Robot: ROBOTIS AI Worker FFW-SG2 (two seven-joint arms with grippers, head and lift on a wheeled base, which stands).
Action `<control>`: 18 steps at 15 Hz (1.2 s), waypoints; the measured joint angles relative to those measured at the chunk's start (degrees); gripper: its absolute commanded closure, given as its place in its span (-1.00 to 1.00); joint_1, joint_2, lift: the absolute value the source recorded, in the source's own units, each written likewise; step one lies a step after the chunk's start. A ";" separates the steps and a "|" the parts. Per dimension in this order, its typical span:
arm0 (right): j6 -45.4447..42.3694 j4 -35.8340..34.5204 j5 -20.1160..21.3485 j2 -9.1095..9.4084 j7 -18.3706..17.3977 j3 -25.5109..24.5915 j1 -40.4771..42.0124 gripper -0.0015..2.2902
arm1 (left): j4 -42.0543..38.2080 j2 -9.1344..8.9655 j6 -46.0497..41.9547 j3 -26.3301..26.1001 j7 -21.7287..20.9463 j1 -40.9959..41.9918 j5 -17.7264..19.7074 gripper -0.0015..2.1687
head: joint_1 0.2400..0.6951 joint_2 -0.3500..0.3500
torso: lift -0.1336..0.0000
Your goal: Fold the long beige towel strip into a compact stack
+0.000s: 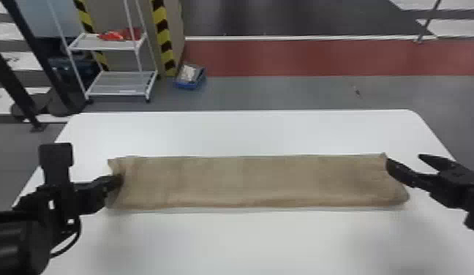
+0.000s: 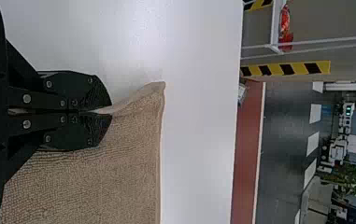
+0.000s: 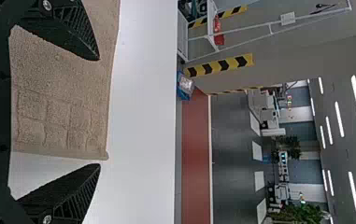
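Towel strip: your long beige towel strip [image 1: 254,179] lies flat across the white table [image 1: 247,241], from left to right.
Left end: your left gripper [image 1: 115,180] has its fingers closed, pinching the towel's edge.
Right end: your right gripper [image 1: 403,161] is wide open, one finger over the towel, the other past its end.
Far left: a white rack [image 1: 119,83] stands beyond the table.
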 measured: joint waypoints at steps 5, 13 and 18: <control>-3.67 0.16 -3.74 0.09 -0.81 -4.44 0.29 -0.93 | -7.21 -4.78 2.16 -11.66 10.73 -1.98 3.51 0.33 | 1.00 -0.45 | -0.74; -6.10 0.16 -5.38 -0.10 -1.42 -8.54 1.03 -0.93 | -8.12 -11.11 2.51 -35.84 20.50 -4.27 -2.31 -0.20 | 1.00 -1.00 | -0.74; -6.15 0.53 -5.42 0.20 -1.51 -7.32 1.07 -0.93 | -7.52 -11.25 1.72 -40.21 20.47 -2.94 -0.27 -0.97 | 1.00 -1.00 | -0.74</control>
